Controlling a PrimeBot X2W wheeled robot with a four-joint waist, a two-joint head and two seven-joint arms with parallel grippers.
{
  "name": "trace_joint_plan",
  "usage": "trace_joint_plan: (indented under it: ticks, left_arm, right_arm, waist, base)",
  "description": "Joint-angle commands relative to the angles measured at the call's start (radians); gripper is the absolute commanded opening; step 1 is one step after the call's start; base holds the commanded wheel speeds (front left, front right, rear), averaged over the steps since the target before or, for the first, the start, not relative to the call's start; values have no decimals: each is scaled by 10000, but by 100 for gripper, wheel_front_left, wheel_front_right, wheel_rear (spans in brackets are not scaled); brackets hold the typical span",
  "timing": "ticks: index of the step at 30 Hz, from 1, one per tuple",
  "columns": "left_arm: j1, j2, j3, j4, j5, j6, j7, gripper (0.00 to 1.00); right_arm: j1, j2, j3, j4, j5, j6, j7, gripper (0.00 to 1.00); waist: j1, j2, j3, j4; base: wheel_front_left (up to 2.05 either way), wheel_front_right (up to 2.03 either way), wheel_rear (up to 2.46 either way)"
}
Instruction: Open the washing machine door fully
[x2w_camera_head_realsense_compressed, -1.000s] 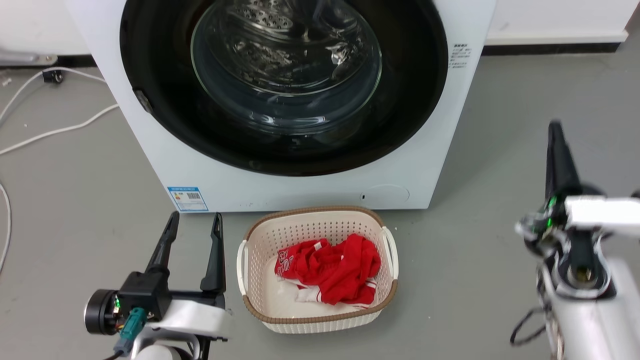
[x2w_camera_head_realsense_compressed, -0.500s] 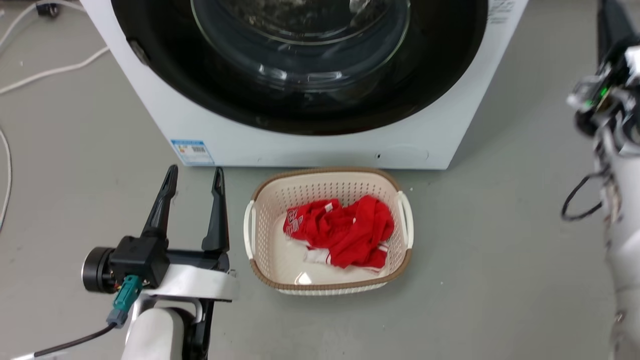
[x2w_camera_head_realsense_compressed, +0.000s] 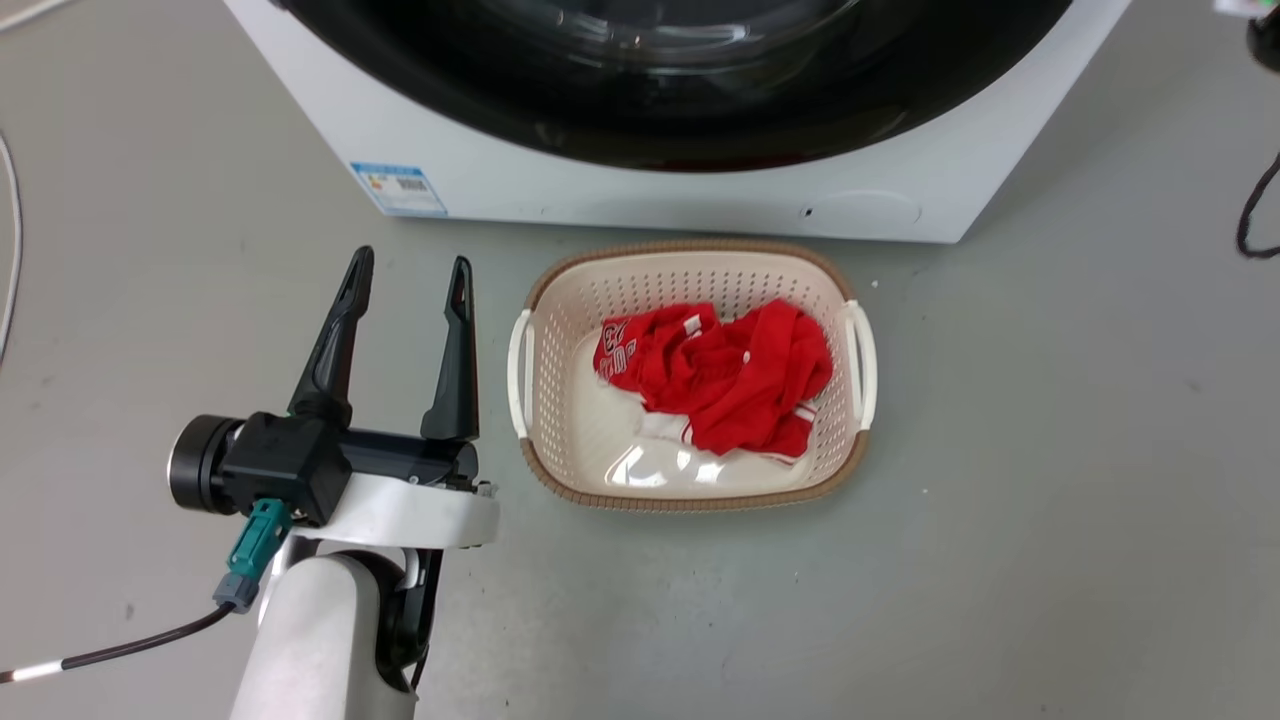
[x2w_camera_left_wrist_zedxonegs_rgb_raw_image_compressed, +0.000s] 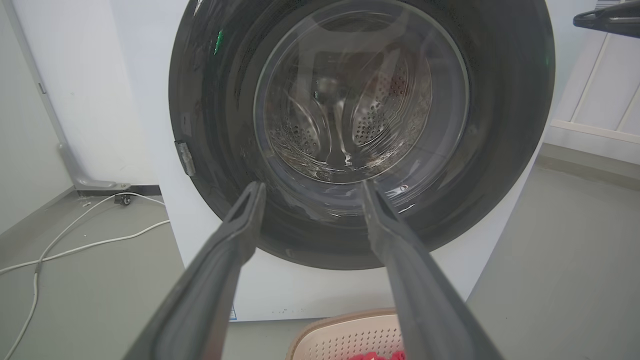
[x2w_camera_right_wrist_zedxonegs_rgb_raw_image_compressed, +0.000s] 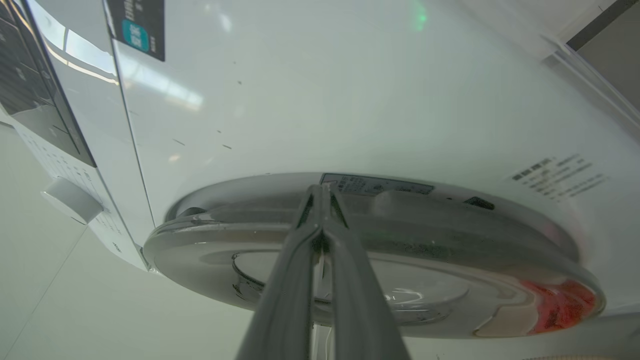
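The washing machine (x2w_camera_head_realsense_compressed: 650, 205) is a white box; its round glossy black door (x2w_camera_head_realsense_compressed: 700, 130) lies shut against the front. In the left wrist view the door (x2w_camera_left_wrist_zedxonegs_rgb_raw_image_compressed: 210, 125) faces me with its clear glass bowl in the middle, and my left gripper (x2w_camera_left_wrist_zedxonegs_rgb_raw_image_compressed: 311, 187) stands open before it, holding nothing. The left gripper (x2w_camera_head_realsense_compressed: 410, 268) hovers over the floor left of the basket. In the right wrist view my right gripper (x2w_camera_right_wrist_zedxonegs_rgb_raw_image_compressed: 320, 191) is shut, its tips at the door's (x2w_camera_right_wrist_zedxonegs_rgb_raw_image_compressed: 400, 225) rim where that meets the machine's front (x2w_camera_right_wrist_zedxonegs_rgb_raw_image_compressed: 300, 100). Whether they touch is unclear.
A cream laundry basket (x2w_camera_head_realsense_compressed: 690, 490) with red clothing (x2w_camera_head_realsense_compressed: 720, 375) sits on the grey floor just before the machine. A white cable (x2w_camera_left_wrist_zedxonegs_rgb_raw_image_compressed: 75, 240) trails along the floor at the left. A dark cable (x2w_camera_head_realsense_compressed: 1250, 215) hangs at the far right.
The head camera has tipped down, so the machine and basket slid up the picture. My right arm moved level, almost out of the head view. The left gripper stays open.
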Motion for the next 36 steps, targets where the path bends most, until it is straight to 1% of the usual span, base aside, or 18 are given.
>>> trace_joint_plan:
  ticks: [1,6,11,14,19,27,31,32,33,34,35,36]
  left_arm:
    - [-167,-17,-41,-60,-9,-40,-26,100]
    - [-373,-19,-127,-149,-85,64,-26,100]
    - [-568,-17,-77,-207,-30,71,-26,100]
    - [-651,-16,-93,-174,-12,52,-26,100]
    - [-713,-16,-169,-103,-77,96,-26,100]
    - [-617,-15,-203,5,-127,185,-26,100]
    - [-462,-15,-171,119,-108,181,-26,100]
    - [-462,-15,-171,119,-108,181,-26,100]
    - [-370,-15,-142,194,-66,162,-26,100]
    - [-370,-15,-142,194,-66,162,-26,100]
    - [-260,-15,-141,264,-13,127,-26,100]
    - [-260,-15,-141,264,-13,127,-26,100]
  right_arm:
    - [-367,-56,86,302,-142,0,205,0]
    - [-1096,-93,364,1071,-519,0,745,0]
    - [-1710,-44,385,1687,-760,0,677,0]
    - [-1987,61,371,2062,-777,-6,874,0]
    - [-2180,251,413,2317,-695,2,1611,0]
    - [-1835,191,539,2124,-556,2,3005,0]
    - [-1307,248,675,1692,-428,2,3980,0]
    - [-1307,248,675,1692,-428,2,3980,0]
    - [-939,268,751,1355,-350,0,4423,0]
    - [-939,268,751,1355,-350,0,4423,0]
    - [-507,367,708,968,-118,2,4905,0]
    - [-507,367,708,968,-118,2,4905,0]
  waist:
    - [-2,-1,310,154]
    - [-2,-1,704,256]
    - [-2,-1,1035,272]
    - [-2,-1,1118,296]
    - [-2,-1,1155,320]
    - [-2,-1,921,242]
    - [-2,-1,613,145]
    - [-2,-1,613,145]
    - [-2,-1,392,73]
    - [-2,-1,392,73]
    - [-2,-1,129,1]
    - [-2,-1,129,1]
  base:
    - [0,0,0]
    - [0,0,0]
    - [0,0,0]
    - [0,0,0]
    - [0,0,0]
    - [0,0,0]
    - [0,0,0]
    - [0,0,0]
    - [0,0,0]
    - [0,0,0]
    - [0,0,0]
    - [0,0,0]
